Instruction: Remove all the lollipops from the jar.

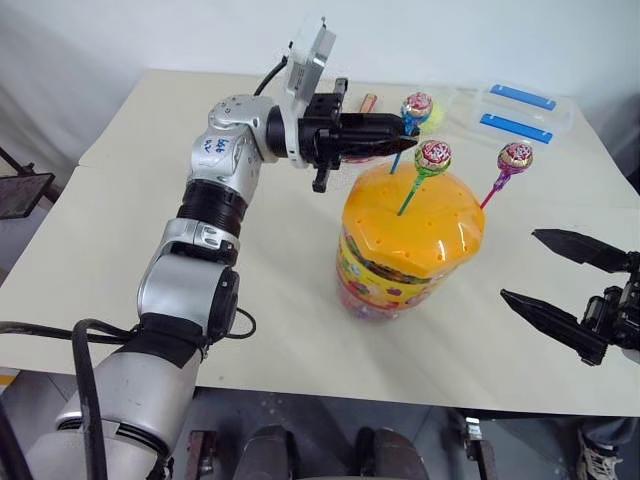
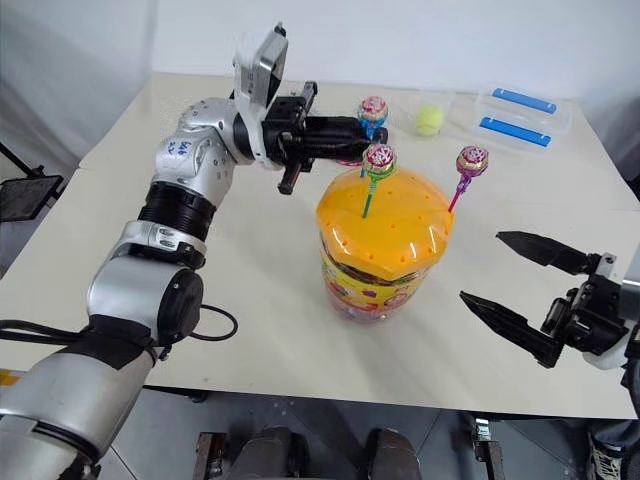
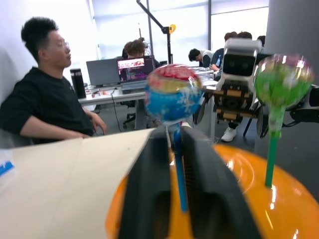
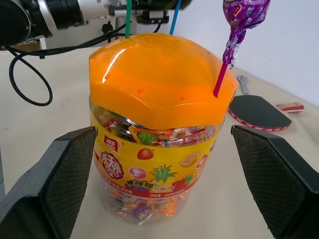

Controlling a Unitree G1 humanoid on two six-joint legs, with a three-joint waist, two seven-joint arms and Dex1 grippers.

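The jar [image 1: 400, 270], a clear tub with a candy label and a domed orange lid [image 1: 412, 215], stands mid-table. Three lollipops rise from the lid's holes. My left gripper [image 1: 404, 126] reaches in level from the left and is shut on the stick of the blue-stick lollipop [image 1: 417, 106], just below its head; the stick [image 3: 178, 174] sits pinched between the two black fingers [image 3: 149, 194]. Beside it stand the green-stick lollipop [image 1: 433, 156] and the purple-stick lollipop [image 1: 515, 157], both untouched. My right gripper [image 1: 520, 266] hangs open to the right of the jar, apart from it.
Flat clear boxes with blue strips [image 1: 515, 112] and a yellow-green ball [image 2: 429, 119] lie at the table's far right. A table-tennis paddle [image 4: 259, 112] lies behind the jar. Beyond the table a person [image 3: 40, 99] sits, with others at desks and another robot [image 3: 239, 74].
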